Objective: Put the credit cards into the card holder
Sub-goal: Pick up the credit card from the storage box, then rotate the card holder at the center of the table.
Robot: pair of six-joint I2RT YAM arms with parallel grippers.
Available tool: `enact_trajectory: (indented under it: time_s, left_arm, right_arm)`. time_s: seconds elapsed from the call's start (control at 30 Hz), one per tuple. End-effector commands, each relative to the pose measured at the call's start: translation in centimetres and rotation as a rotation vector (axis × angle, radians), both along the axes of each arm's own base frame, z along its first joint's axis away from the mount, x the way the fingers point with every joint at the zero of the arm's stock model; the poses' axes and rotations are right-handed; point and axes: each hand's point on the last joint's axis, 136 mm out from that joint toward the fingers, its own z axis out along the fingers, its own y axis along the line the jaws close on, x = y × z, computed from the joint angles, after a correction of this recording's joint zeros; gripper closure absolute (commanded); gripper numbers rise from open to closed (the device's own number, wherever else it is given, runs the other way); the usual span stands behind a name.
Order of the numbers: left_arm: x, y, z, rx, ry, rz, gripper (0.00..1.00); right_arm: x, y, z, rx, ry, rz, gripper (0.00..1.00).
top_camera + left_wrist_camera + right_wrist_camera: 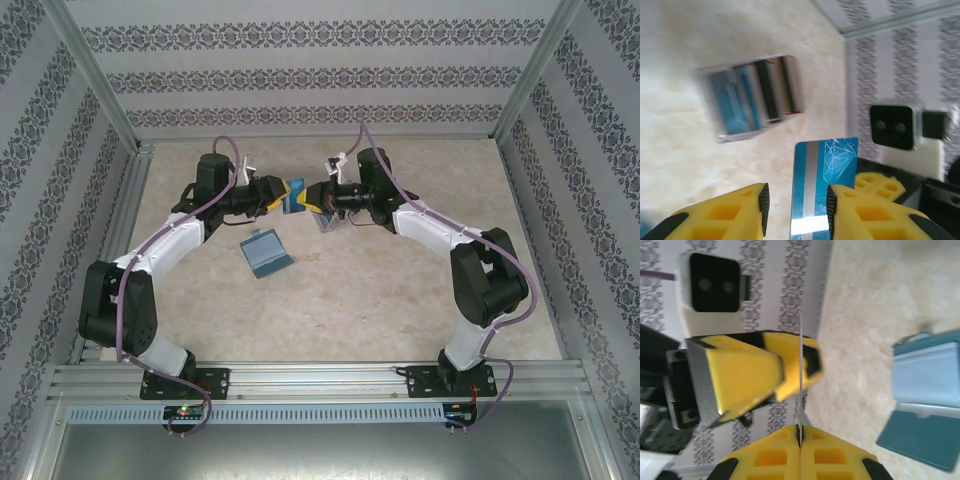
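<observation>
Beige table (400, 300) | right end effector (800, 437) pinches blue card (822, 170) | left end effector (796, 200) parted around it, I see a gap | holder (267, 255) lies open

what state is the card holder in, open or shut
Open: the card holder lies spread on the table, both inner panels showing.

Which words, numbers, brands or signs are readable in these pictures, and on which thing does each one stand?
No readable text anywhere.
Blue card: a silver stripe and white line drawing, no letters visible.
Stack of cards: too blurred to read.
Open wallet: no label seen.
</observation>
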Motion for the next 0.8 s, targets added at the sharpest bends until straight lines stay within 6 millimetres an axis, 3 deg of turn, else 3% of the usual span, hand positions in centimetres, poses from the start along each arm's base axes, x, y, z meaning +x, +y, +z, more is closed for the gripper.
enact_trajectory:
  time_s: [0.0, 0.1, 0.23, 0.4, 0.5, 0.77]
  left_arm:
    - [-1.5, 5.0, -4.4, 0.229, 0.099, 0.067, 0.62]
    - [-1.7, 7.6, -6.4, 0.237, 0.146, 0.125, 0.61]
    - [-2.1, 10.2, -7.8, 0.247, 0.176, 0.184, 0.61]
    - [-2.3, 11.5, -7.9, 0.213, 0.184, 0.222, 0.61]
    - [-2.5, 11.5, -7.4, 0.202, 0.172, 0.225, 0.61]
    - [-3.1, 10.8, -7.8, 0.154, 0.181, 0.208, 0.62]
  right_arm:
    - [-2.8, 1.3, -4.1, -0.231, -0.036, 0.017, 1.0]
    - [-4.6, 3.8, -6.3, -0.317, -0.06, 0.054, 0.99]
    - [-6.6, 7.9, -7.6, -0.415, -0.121, 0.138, 1.0]
    - [-8.0, 12.2, -9.4, -0.574, -0.216, 0.261, 0.99]
    - [-8.0, 12.2, -10.7, -0.669, -0.241, 0.288, 0.99]
    - [-8.0, 7.4, -13.3, -0.775, -0.19, 0.28, 0.99]
